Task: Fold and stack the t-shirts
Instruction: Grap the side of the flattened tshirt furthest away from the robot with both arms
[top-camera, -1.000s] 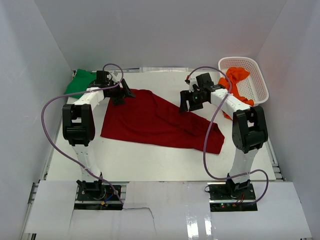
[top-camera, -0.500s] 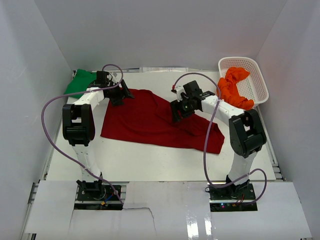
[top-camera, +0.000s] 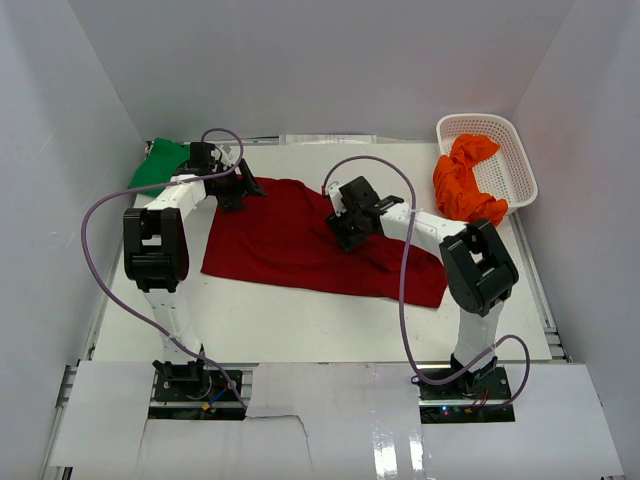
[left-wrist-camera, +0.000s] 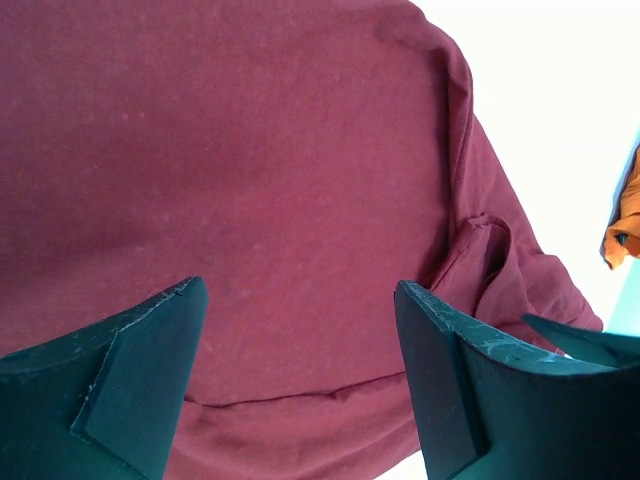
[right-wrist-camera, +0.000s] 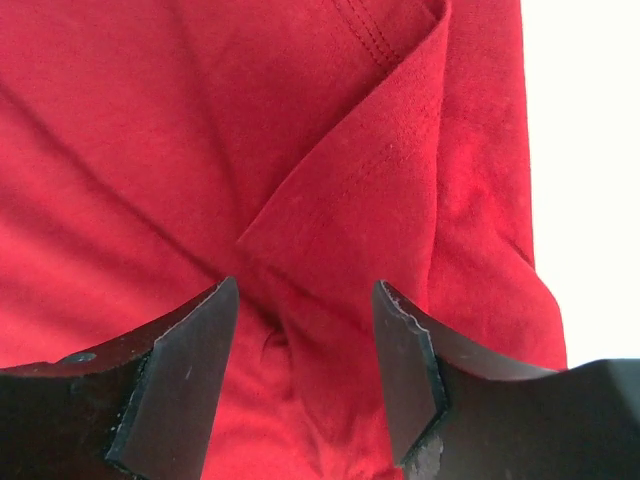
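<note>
The dark red t-shirt (top-camera: 290, 240) lies spread across the middle of the table. My left gripper (top-camera: 240, 188) hovers open over its back left corner; in the left wrist view the hem (left-wrist-camera: 290, 395) runs between the fingers (left-wrist-camera: 140, 385), which do not touch it. My right gripper (top-camera: 345, 225) is low over the shirt's upper right part, open, its jaws either side of a raised fold (right-wrist-camera: 340, 230) of red cloth. A bright green t-shirt (top-camera: 160, 165) lies at the back left corner. The orange t-shirt (top-camera: 462, 180) hangs over the basket's near rim.
The white lattice basket (top-camera: 512, 150) stands at the back right. Purple cables loop from both arms over the table. White walls close in the left, back and right sides. Bare white table (right-wrist-camera: 590, 150) shows beside the red cloth.
My right arm has shifted a little left and lower over the red t-shirt, and its jaws have narrowed. The left arm and the shirts have stayed put.
</note>
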